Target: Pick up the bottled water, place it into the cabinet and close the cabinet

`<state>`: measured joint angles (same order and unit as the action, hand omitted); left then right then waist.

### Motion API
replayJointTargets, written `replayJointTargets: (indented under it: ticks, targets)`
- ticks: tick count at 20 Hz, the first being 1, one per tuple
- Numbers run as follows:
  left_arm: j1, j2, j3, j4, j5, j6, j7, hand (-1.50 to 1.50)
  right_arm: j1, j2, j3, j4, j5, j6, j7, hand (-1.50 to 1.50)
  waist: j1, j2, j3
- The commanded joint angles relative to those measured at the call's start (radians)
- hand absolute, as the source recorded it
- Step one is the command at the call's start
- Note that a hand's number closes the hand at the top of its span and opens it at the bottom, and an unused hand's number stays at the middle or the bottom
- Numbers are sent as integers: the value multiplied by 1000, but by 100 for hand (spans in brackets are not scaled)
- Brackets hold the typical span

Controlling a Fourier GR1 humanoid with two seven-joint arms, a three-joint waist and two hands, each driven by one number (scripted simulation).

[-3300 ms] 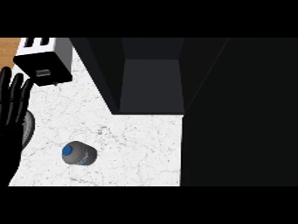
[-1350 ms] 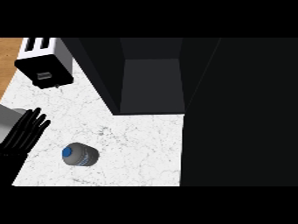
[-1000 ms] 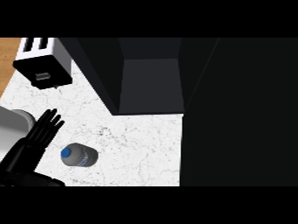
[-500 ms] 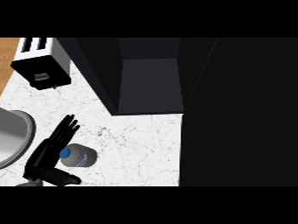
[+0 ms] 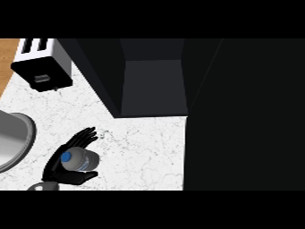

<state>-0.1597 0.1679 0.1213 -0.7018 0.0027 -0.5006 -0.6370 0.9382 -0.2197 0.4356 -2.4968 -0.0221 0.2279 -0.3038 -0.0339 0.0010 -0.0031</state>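
Head view, looking steeply down on the white marbled tabletop (image 5: 148, 147). The small clear plastic water bottle with a blue cap (image 5: 77, 160) stands upright near the front left of the tabletop, seen almost end-on from above. The left robot hand (image 5: 61, 167) is against it on its left side: fingers reach up along the far-left of the bottle and the thumb wraps under its near side, so the hand is curled about the body; whether it bears fully on the plastic cannot be told from this angle. The right robot hand is not visible. The dark open cabinet (image 5: 153, 85) lies beyond and to the right, well apart from the bottle, its grey interior showing. A black-and-white toaster (image 5: 42, 67) sits at the back left; a large grey metal cylinder (image 5: 3, 143) is just left of the hand. Judgement: the bottle is likely light to moderate in weight, thin-walled and smooth, so it may flex or slip if squeezed at mid-body. Best hold is around the body below the cap, kept upright for the carry to the cabinet.
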Motion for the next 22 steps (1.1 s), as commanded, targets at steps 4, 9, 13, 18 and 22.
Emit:
replayJointTargets:
  ticks: [4,9,13,18,22]
  targets:
    - [-105,-12,-15,193,-70,39,-194,150,57,-51,12,-156,35,-12,24,-150,-4,3,-1]
    - [-120,-17,-57,201,-156,197,-307,150,86,-66,37,-143,59,-30,-18,-150,-5,0,-1]
    - [-116,-21,-84,200,-195,259,-404,150,111,-103,14,-202,16,-36,12,-150,4,1,0]
    - [-95,-89,-4,230,-142,426,-436,150,116,-92,72,-193,72,-78,0,-150,12,0,-1]
    - [-79,-97,15,169,-98,393,-373,150,114,-94,85,-180,61,-105,-1,-150,23,-3,2]
